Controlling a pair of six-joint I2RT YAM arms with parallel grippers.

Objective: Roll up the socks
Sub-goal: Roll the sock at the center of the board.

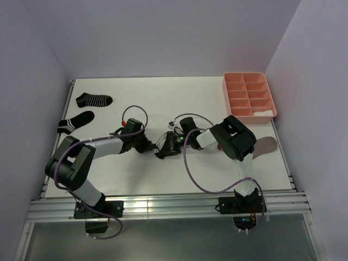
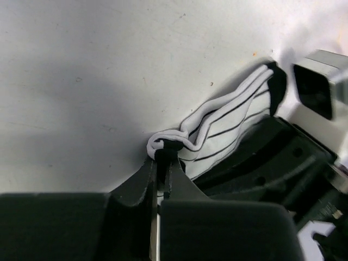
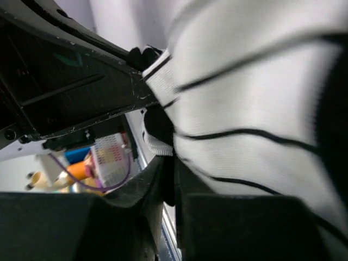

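So, far left, two black striped socks (image 1: 93, 100) lie on the desk (image 1: 141, 179), not yet rolled. Mid-desk, our left gripper (image 2: 161, 157) is pressed together, pinching the white striped sock (image 2: 228, 125) by its bunched edge, probably to anchor it for rolling. The right gripper (image 3: 168, 168) meets the same end of the sock, jaws nearly together; we can't tell if it grips. Further right: pink tray (image 1: 250, 74), taupe sock (image 1: 267, 145).

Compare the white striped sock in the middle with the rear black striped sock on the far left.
The white sock has thin black stripes; the black sock has white stripes. The white sock is bunched and pinched by the left end effector; the black sock lies flat, untouched. Both are striped ankle socks.
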